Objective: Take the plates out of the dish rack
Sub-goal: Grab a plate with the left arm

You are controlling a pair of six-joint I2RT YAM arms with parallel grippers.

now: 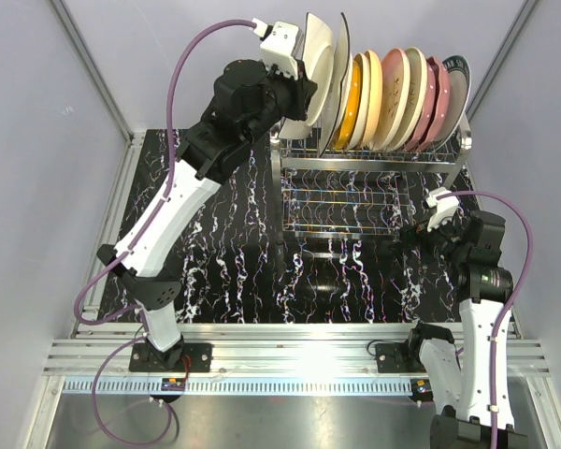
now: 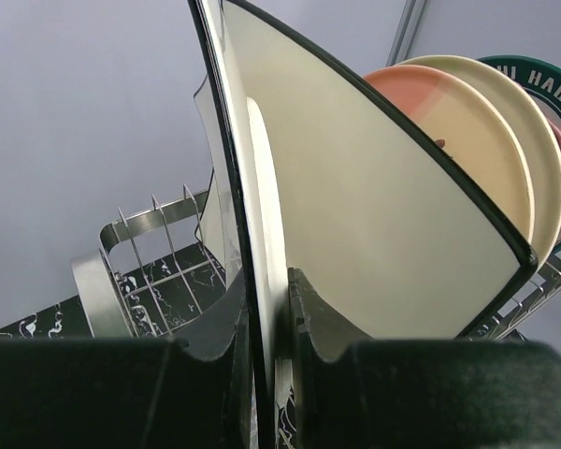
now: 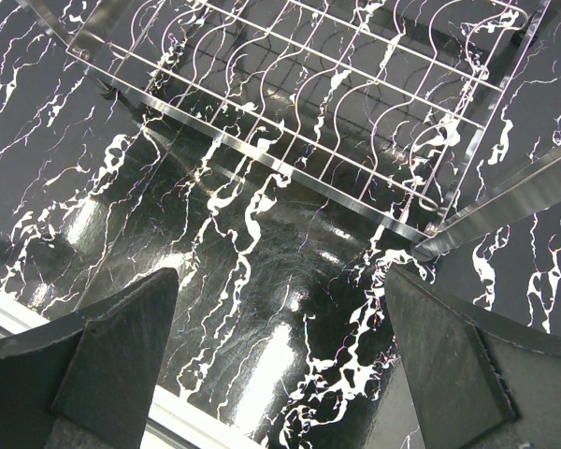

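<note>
Ten or so plates (image 1: 393, 89) stood on edge in one tight row across the upper tier of the dish rack (image 1: 374, 165). Exact count was hard to call because they overlapped. Rack sat at the far right corner of the black marbled table (image 1: 224, 271), long side along the far edge. Row from the left end: two pale plates, a yellow-orange plate (image 1: 349, 110), several cream and pink ones, then a white plate with a dark patterned rim (image 1: 460, 79) at the right end.

Left arm (image 1: 168, 210) reached up to the rack's left end. Left gripper (image 2: 267, 304) was clamped on the edge of a cream square plate (image 2: 383, 206) with a thin black rim. Its fingers (image 2: 206, 374) sat one on each face, with the rim running up between them. That plate stood upright at the left end of the row. From above it was probably the first or second plate, and the arm hid which. Behind it in the wrist view were a pink-and-cream plate (image 2: 449, 122) and the dark-rimmed one.

Right gripper (image 3: 280, 365) hung low over the table toward the right edge, just in front of the rack's lower tier (image 3: 309, 122). Jaws were spread wide, holding nothing, both fingers clear of the wire.
</note>
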